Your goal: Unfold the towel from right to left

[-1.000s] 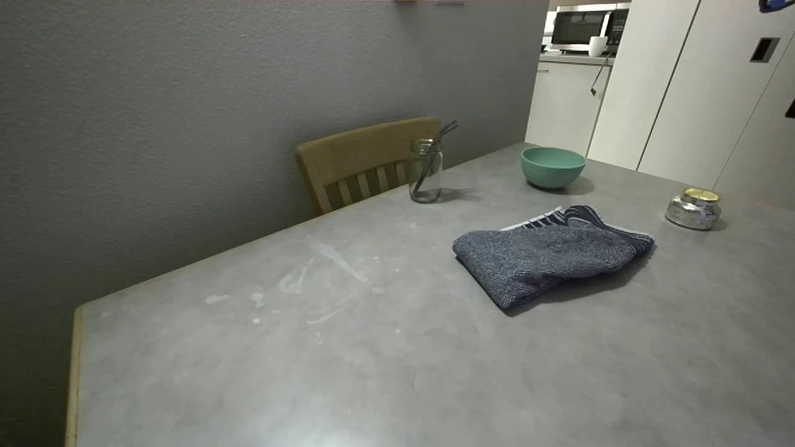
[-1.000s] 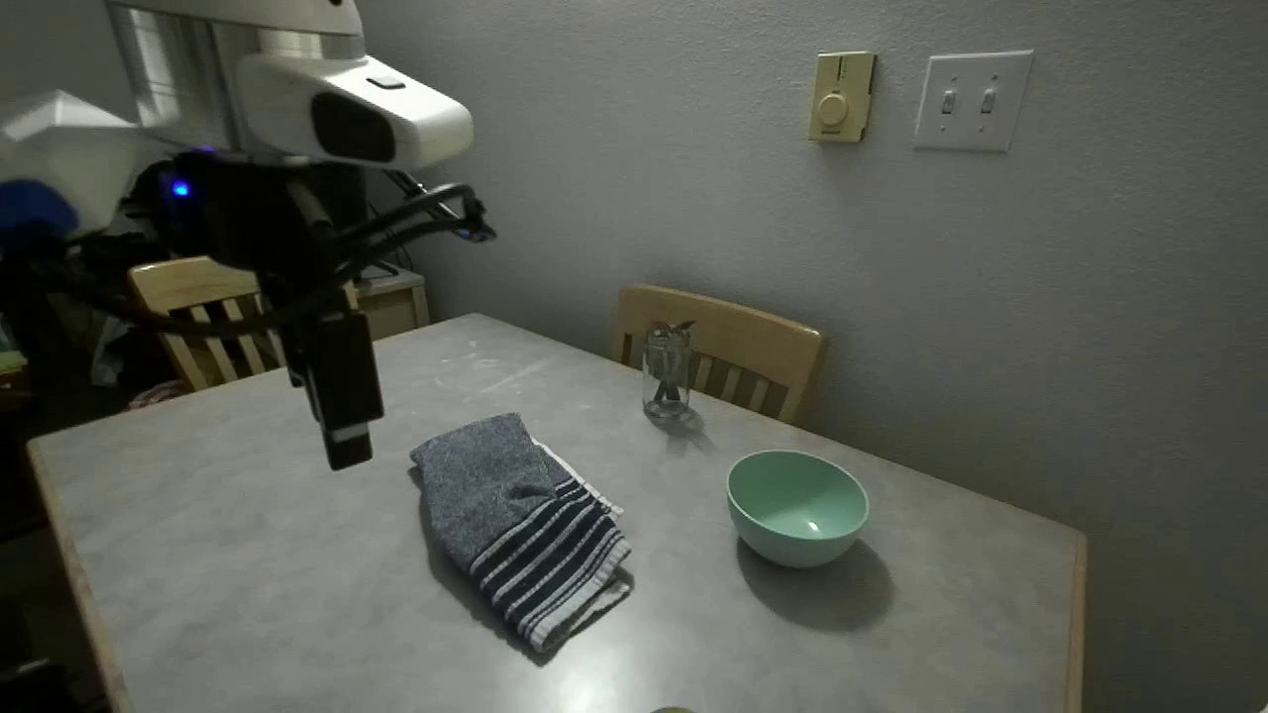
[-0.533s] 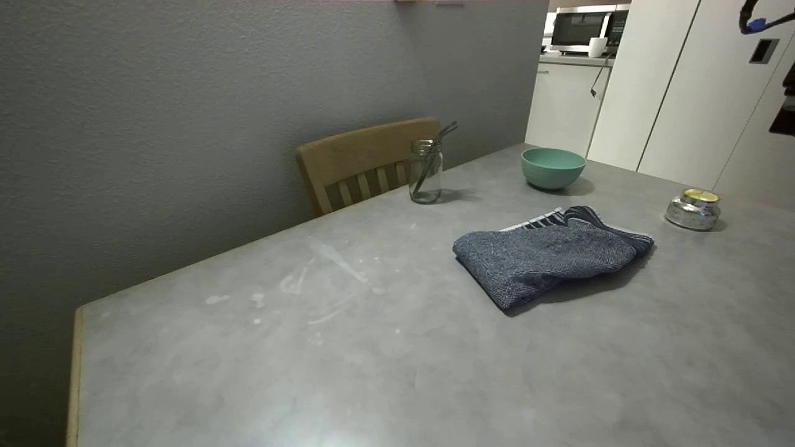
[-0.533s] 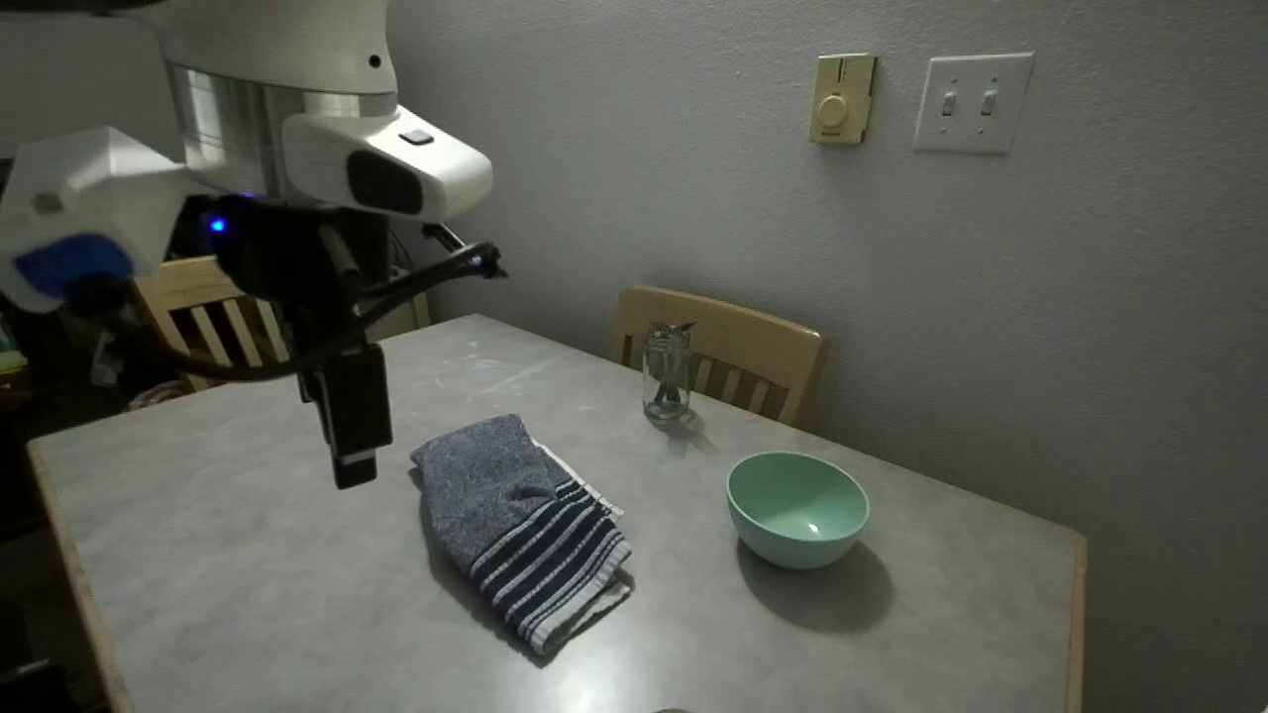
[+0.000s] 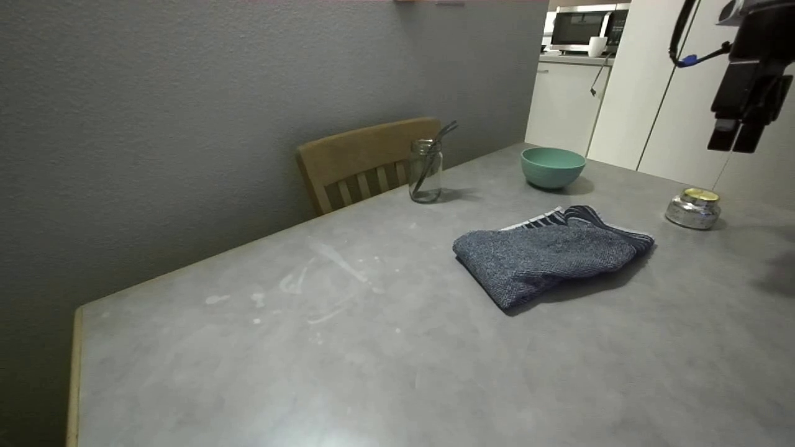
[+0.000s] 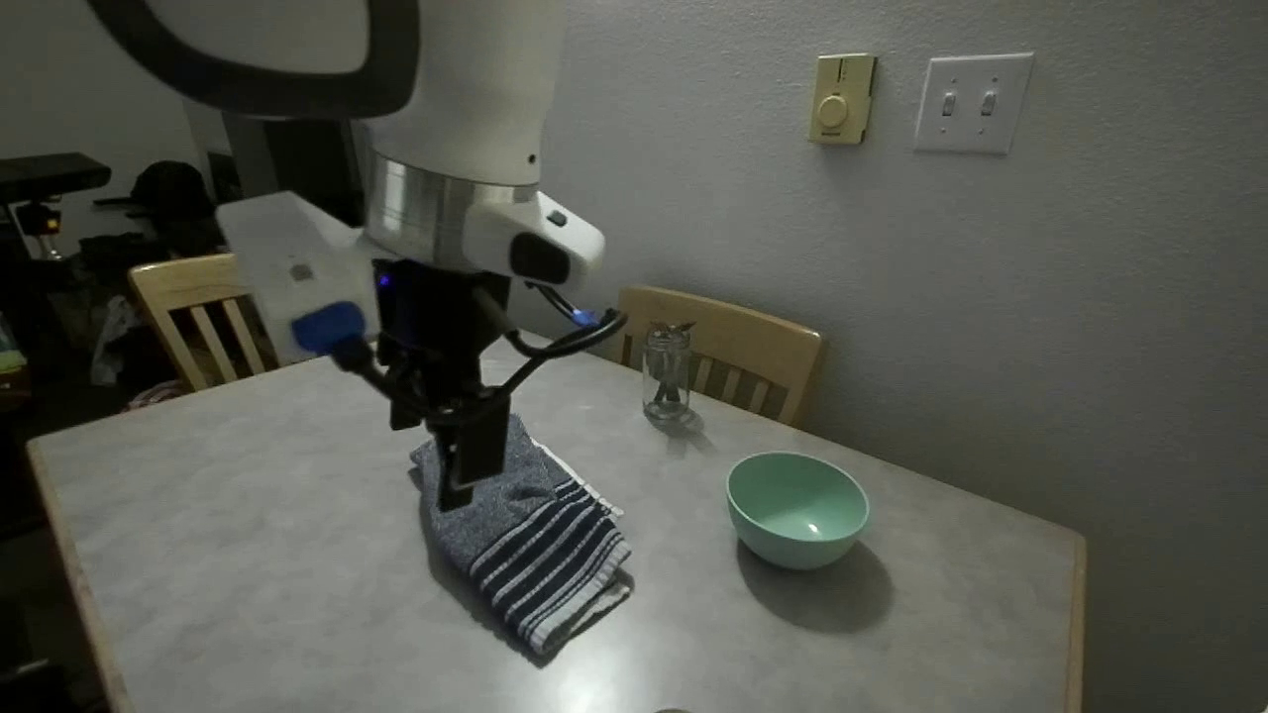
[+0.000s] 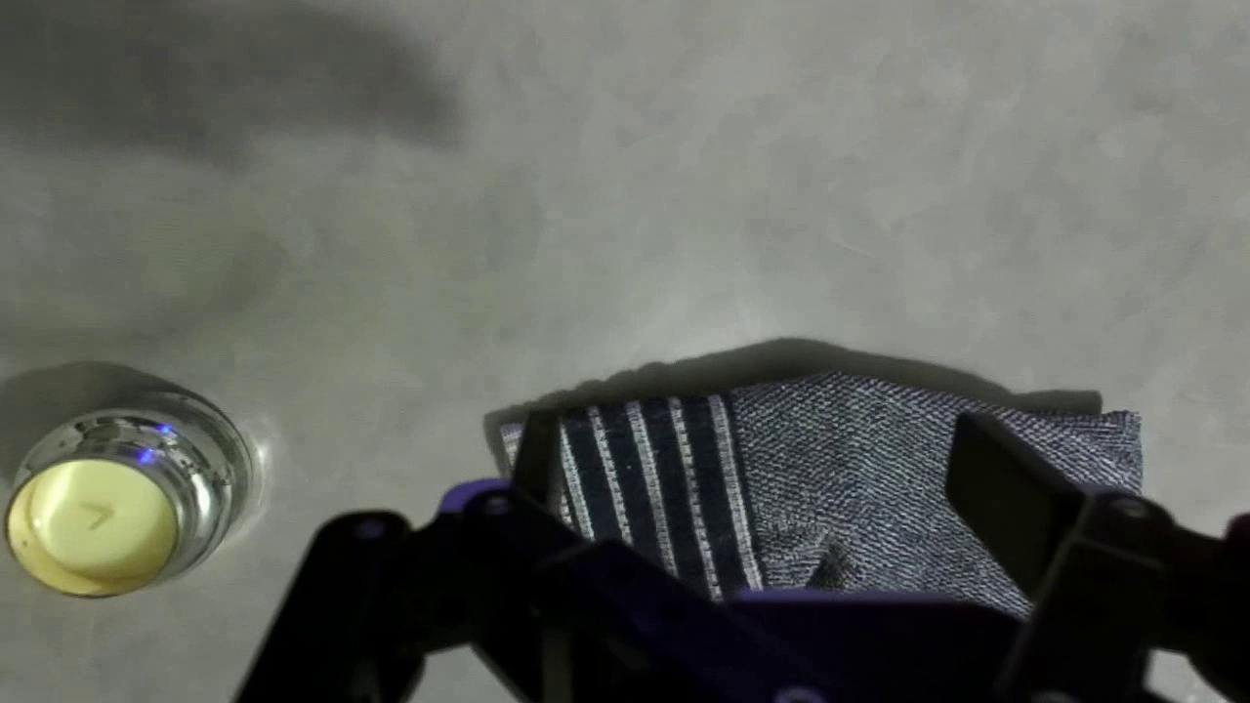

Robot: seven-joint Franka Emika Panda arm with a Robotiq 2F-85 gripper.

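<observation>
The dark blue-grey towel point(image 5: 549, 251) lies folded on the table in both exterior views. Its end with white stripes point(image 6: 551, 555) faces the side of the bowl and candle. In the wrist view the towel point(image 7: 859, 469) lies beneath the gripper, with its lower part hidden by the gripper body. My gripper point(image 7: 767, 474) is open and empty, its fingers wide apart over the towel in that view. In an exterior view the gripper point(image 5: 735, 138) hangs well above the table, apart from the towel. In an exterior view the gripper point(image 6: 464, 487) covers part of the towel.
A green bowl point(image 6: 795, 510) and a glass jar point(image 6: 666, 374) with dark utensils stand near the wall side. A silver candle point(image 5: 693, 210) with a yellow top stands near the towel's striped end. Wooden chairs point(image 5: 366, 155) stand at the table's edges.
The arm and gripper have moved down and across towards the towel and come into sight in one exterior view. The towel, bowl, jar and candle have not moved.
</observation>
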